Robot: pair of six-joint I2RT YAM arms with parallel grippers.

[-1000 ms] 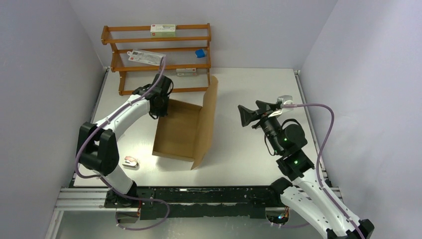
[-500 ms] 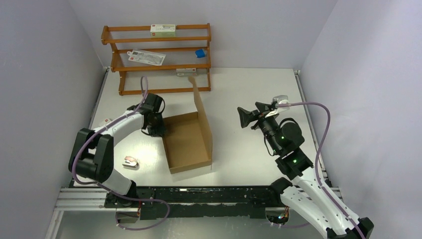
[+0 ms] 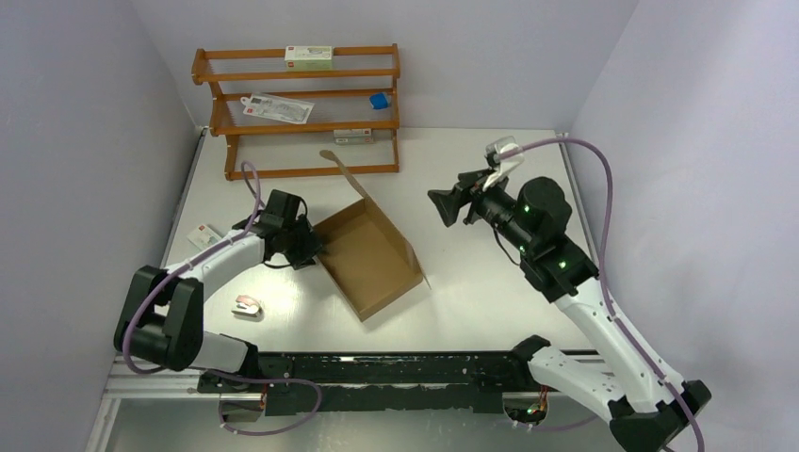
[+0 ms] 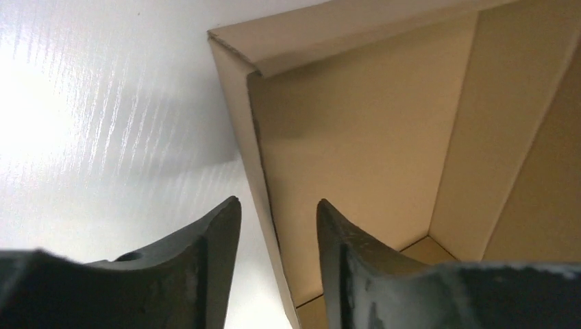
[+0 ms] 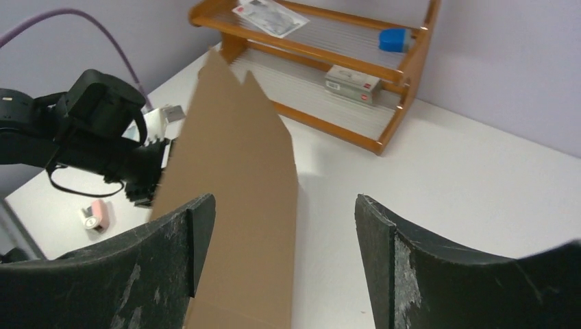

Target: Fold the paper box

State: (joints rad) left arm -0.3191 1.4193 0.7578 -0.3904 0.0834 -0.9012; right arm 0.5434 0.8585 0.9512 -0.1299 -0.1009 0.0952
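The paper box [image 3: 372,266] is a shallow brown cardboard tray lying at an angle in the middle of the table, its lid flap [image 3: 347,179] standing up at the far side. My left gripper [image 3: 309,249] is at the box's left wall. In the left wrist view its jaws [image 4: 274,214] straddle that wall [image 4: 255,178], open, with a gap on each side. My right gripper [image 3: 441,207] hovers open to the right of the box, holding nothing. The right wrist view looks between its fingers [image 5: 282,205] at the upright lid flap [image 5: 233,164].
An orange-brown wooden rack [image 3: 297,169] stands at the back left with white cartons [image 3: 309,57] and a small blue item [image 3: 379,100]. A small pink-and-white object [image 3: 248,305] and a white card [image 3: 203,235] lie left of the box.
The box has swung round and slid nearer with the left gripper, whose jaws have now parted from the wall. The right arm has risen and moved toward the far left.
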